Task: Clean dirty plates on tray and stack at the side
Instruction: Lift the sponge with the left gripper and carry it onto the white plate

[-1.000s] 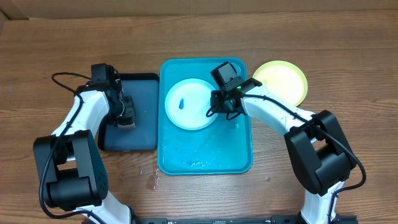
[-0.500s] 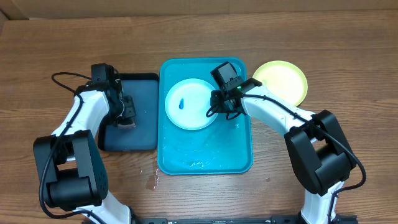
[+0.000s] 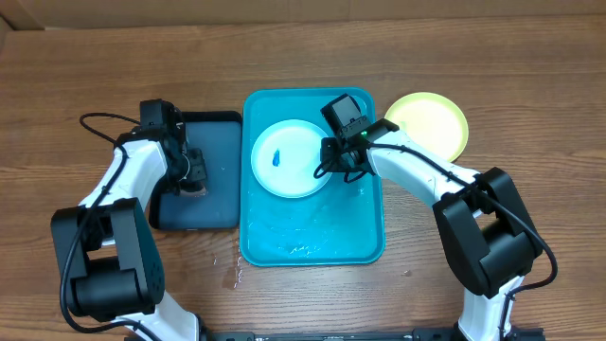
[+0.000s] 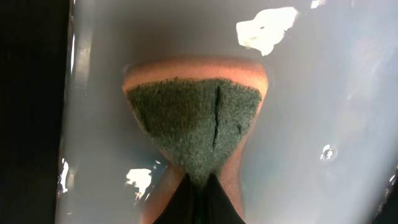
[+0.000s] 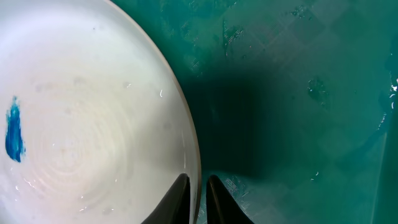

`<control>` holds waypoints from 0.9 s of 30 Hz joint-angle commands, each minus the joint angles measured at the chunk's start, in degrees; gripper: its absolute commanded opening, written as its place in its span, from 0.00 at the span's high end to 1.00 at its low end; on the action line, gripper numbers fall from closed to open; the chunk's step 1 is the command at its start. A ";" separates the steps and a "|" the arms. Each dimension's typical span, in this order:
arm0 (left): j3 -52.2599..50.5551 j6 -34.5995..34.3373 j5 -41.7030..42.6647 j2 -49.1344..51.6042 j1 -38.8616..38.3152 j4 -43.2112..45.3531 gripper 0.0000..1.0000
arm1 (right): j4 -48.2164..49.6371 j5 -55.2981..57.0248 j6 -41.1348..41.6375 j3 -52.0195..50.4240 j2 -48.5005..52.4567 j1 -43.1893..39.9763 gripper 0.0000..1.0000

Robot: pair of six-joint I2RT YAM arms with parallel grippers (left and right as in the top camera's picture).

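The sponge (image 4: 193, 127) looks rough and fibrous, the plate (image 5: 93, 112) and tray (image 5: 298, 93) glossy plastic, the table (image 3: 530, 76) matt wood.

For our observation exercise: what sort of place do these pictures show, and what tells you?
Probably a robotics lab bench set up for dishwashing: left arm and right arm at a wooden table, a blue-smudged plate in a turquoise tray, a sponge on a black tray.

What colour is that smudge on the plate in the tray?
Blue smudge, clearest in the right wrist view.
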 commanded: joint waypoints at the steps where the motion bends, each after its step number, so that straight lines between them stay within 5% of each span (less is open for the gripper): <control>1: 1.53 -0.46 0.68 -2.82 -0.33 -1.81 0.96 | 0.20 0.70 0.13 0.02 0.33 -0.11 0.88; 16: 3.04 0.92 0.46 -17.73 -0.35 -0.81 0.96 | 0.44 0.70 0.15 0.02 0.33 -0.11 0.79; 23: 3.04 0.90 0.44 -20.55 -0.39 -1.14 0.96 | 0.83 0.68 0.15 0.02 0.33 -0.11 0.62; 27: 3.04 0.90 0.44 -20.48 -0.39 -1.18 0.96 | 1.27 0.68 0.17 0.02 0.33 -0.11 0.65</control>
